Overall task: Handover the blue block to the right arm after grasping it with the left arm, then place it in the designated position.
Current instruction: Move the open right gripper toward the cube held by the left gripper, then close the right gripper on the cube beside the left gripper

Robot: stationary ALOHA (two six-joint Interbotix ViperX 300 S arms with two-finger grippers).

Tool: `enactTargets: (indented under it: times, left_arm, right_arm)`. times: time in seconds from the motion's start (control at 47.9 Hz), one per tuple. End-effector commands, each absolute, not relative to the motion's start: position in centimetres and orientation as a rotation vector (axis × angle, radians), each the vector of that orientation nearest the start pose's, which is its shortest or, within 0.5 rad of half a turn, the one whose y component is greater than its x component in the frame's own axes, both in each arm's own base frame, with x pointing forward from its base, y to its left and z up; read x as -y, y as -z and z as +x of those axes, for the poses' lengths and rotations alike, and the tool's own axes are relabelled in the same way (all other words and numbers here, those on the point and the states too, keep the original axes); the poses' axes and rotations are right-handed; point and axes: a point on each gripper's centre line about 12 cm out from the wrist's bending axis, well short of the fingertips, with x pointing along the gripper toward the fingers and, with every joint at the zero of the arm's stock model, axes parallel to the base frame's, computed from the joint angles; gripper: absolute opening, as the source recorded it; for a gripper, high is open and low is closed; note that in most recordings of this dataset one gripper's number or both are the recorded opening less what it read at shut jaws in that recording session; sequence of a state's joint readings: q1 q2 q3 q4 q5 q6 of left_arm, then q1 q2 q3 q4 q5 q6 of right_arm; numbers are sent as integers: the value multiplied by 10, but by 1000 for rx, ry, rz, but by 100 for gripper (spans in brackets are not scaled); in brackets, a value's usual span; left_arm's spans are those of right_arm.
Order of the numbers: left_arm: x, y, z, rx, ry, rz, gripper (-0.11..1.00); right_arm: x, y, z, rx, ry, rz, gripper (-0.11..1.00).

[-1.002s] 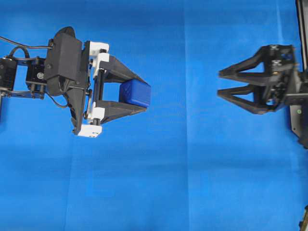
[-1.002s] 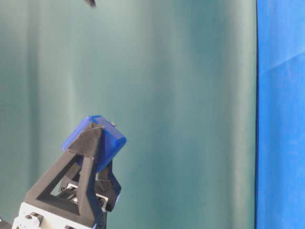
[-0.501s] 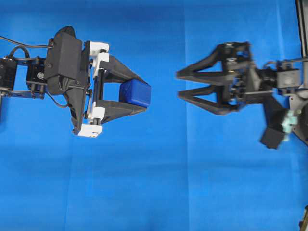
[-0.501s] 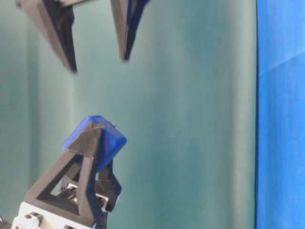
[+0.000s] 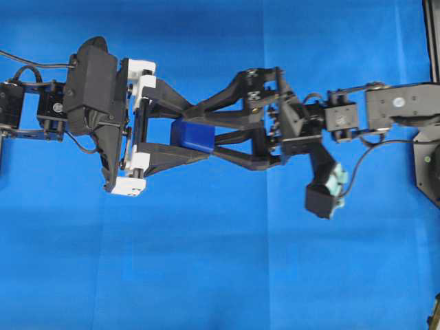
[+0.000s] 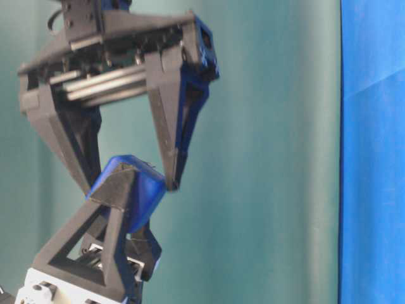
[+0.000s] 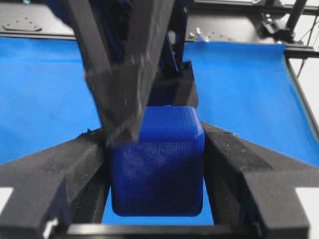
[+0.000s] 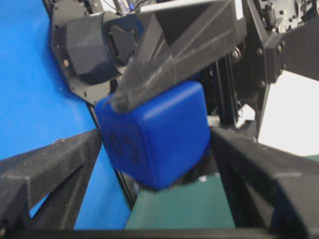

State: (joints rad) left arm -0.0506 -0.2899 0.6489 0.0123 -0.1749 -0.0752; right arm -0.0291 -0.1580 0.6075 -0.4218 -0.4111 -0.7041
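The blue block (image 5: 194, 135) hangs above the cloth, pinched between the two black fingers of my left gripper (image 5: 205, 134), which is shut on it. The left wrist view has the block (image 7: 157, 159) filling the gap between those fingers (image 7: 75, 164). My right gripper (image 5: 196, 130) has reached across from the right and stands open around the same block, turned crosswise to the left one. In the table-level view its fingers (image 6: 171, 145) flank the block (image 6: 136, 190). From the right wrist, the block (image 8: 154, 132) sits between the wide-spread fingers (image 8: 50, 159).
Blue cloth (image 5: 206, 275) covers the table below both arms. A teal backdrop (image 6: 266, 158) stands behind them in the table-level view. The right arm's mint-green part (image 5: 335, 182) hangs below its wrist. A dark frame (image 5: 432, 41) runs along the right edge.
The right arm has swept left from the right edge until its open fingers straddle the block. The left gripper and the block have stayed in place.
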Motion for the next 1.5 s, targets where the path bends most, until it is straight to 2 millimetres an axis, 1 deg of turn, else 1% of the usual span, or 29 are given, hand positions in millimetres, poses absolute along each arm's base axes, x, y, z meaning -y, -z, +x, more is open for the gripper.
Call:
enactTargets:
  times: [0.0, 0.125, 0.417, 0.563, 0.605, 0.647, 0.73, 0.751, 0.772, 0.918, 1.44, 1.461, 1.482]
  left_arm:
    - [17, -319, 368, -141, 44, -61, 46]
    - [17, -319, 368, -143, 44, -61, 46]
    - [17, -318, 367, -147, 43, -61, 46]
    - [17, -319, 368, -144, 44, -61, 46]
    - [17, -319, 368, -146, 44, -60, 46]
    - [17, -318, 368, -147, 44, -57, 46]
    - [17, -319, 368, -147, 44, -51, 46]
    - [17, -318, 368, -148, 44, -49, 46]
    - [17, -318, 368, -148, 44, -49, 46]
    - [17, -319, 368, -147, 44, -48, 46]
    - [18, -321, 369, -133, 46, -49, 47]
    - [18, -320, 370, -133, 46, -51, 49]
    - [19, -321, 370, -130, 49, -52, 54]
  right_arm:
    - [-10, -311, 406, 56, -141, -1088, 96]
    - [-10, -311, 411, 56, -141, -1088, 96]
    - [-10, -311, 410, 56, -141, -1088, 96]
    - [-9, -313, 410, 60, -138, -1087, 93]
    - [-9, -315, 410, 61, -133, -1079, 88]
    - [-8, -315, 410, 49, -132, -1076, 81]
    - [-7, -317, 409, 35, -129, -1074, 57]
    - [-7, -317, 409, 31, -129, -1075, 52]
    - [-7, -317, 409, 30, -129, -1076, 50]
    - [-7, -320, 409, 35, -126, -1077, 51]
    - [-7, -319, 409, 25, -127, -1068, 51]
    - [-7, -319, 409, 26, -126, -1069, 51]
    - [-7, -319, 409, 26, -126, -1069, 51]
